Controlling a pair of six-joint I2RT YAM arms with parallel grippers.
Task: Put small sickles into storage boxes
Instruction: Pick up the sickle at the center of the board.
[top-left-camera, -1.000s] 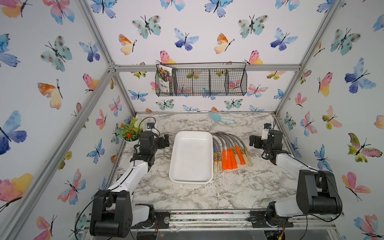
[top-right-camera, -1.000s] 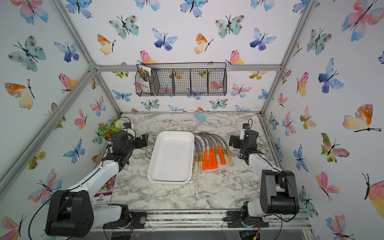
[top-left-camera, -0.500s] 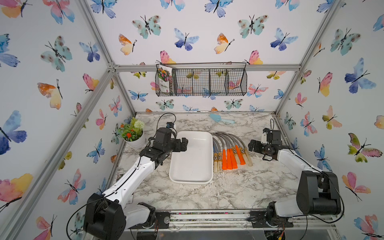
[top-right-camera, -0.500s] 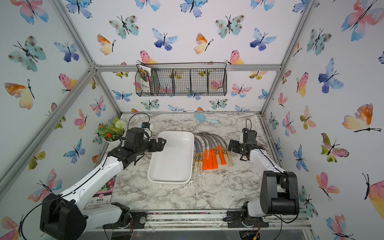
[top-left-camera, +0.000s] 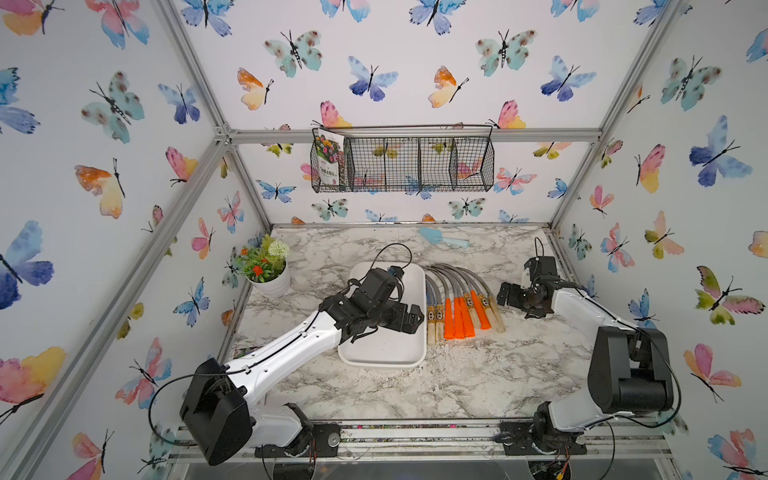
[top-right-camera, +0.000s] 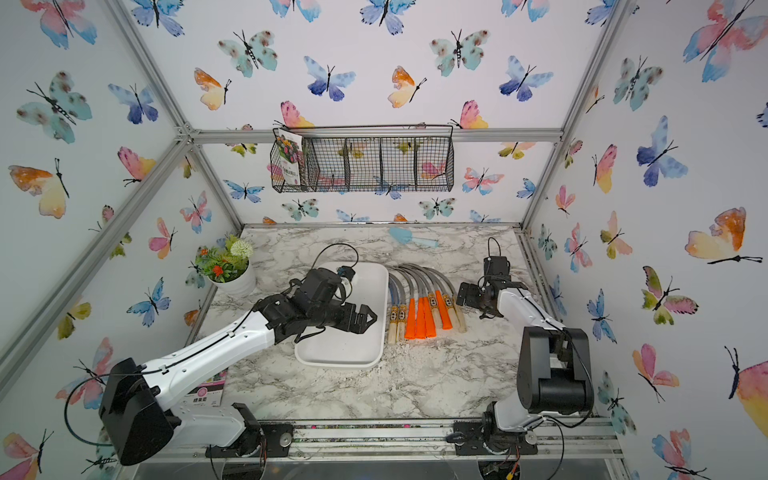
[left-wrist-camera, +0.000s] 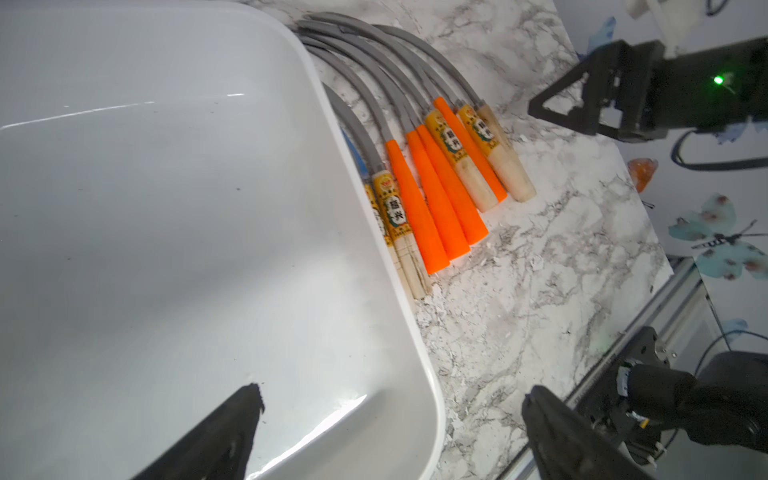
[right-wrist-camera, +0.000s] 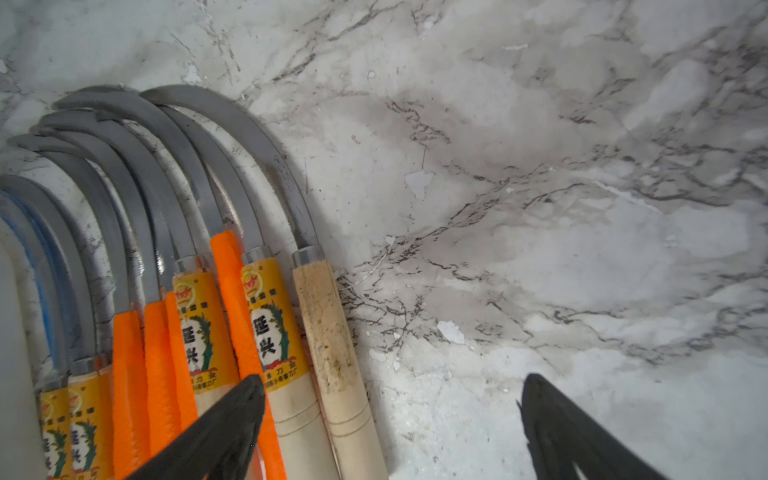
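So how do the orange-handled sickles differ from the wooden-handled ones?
Orange sickles have plain bright handles; wooden sickles have pale handles, most with yellow labels.
Wooden sickles have a metal collar where blade meets handle; orange sickles show none.
Wooden sickles sit at both ends of the row; orange sickles lie only inside it.
Shared: curved grey blades, all lying side by side on the table beside the tray, none in it.

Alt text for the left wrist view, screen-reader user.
An empty white tray fills most of the frame; beside it on the marble table lies a row of sickles with orange and wooden handles. The open left gripper hangs over the tray's corner.
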